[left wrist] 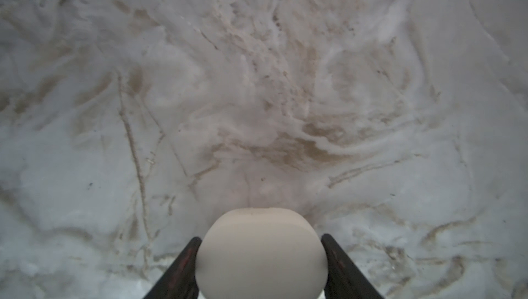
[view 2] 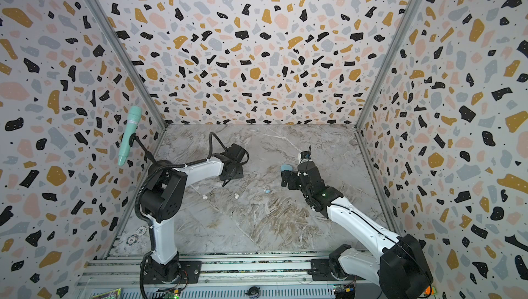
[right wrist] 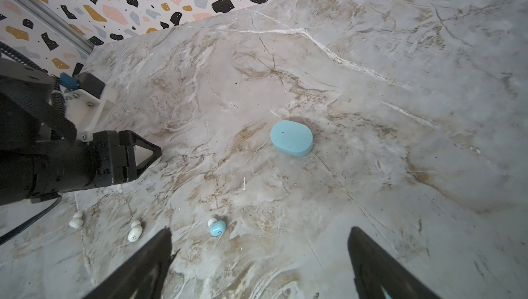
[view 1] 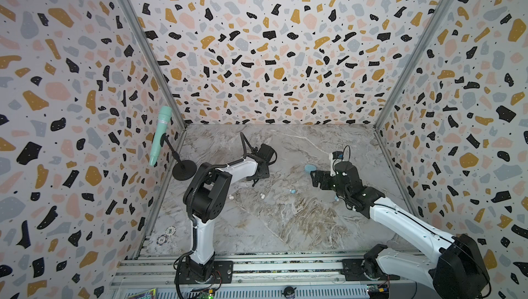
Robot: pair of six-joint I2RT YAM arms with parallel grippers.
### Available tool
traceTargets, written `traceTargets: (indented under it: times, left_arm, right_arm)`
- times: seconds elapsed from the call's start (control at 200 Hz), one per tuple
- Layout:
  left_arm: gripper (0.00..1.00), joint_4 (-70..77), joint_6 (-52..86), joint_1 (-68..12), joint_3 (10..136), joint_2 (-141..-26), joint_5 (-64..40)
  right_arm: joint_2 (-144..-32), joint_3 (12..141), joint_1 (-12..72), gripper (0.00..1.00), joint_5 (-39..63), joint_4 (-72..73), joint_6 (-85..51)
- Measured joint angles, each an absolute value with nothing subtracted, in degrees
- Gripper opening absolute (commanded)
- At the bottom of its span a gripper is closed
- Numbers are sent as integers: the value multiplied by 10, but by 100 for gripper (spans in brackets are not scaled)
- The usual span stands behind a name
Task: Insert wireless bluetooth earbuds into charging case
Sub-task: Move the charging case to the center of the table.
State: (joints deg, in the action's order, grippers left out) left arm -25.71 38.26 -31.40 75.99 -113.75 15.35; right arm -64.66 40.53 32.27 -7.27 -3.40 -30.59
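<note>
A mint-green microphone [view 1: 161, 134] on a black stand stands at the left wall. Right of it, the left claw [left wrist: 260, 239] points down at the marble table [view 1: 285, 226], its fingers pressed against both sides of a white case [left wrist: 261, 263]. Lower, mid-frame in both top views, lie one white earbud [view 1: 231, 197], another white earbud [view 1: 262, 196] and a blue earbud [view 1: 293, 191], all apart. A blue case [right wrist: 291, 138] lies closed just beside the right claw [right wrist: 260, 228], spread wide around nothing. A second blue earbud [view 1: 337, 198] peeks out beside that arm.
</note>
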Motion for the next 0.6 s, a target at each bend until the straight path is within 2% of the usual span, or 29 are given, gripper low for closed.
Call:
traceTargets:
  times: [0.355,0.596]
  left_arm:
    - [50,-246,412,-397,749,-1111,139]
    - [55,-243,427,-422,749,-1120,137]
  right_arm:
    - [-644,405,323,96,-72,-34,-310]
    - [-626,405,323,96,-72,-41,-312]
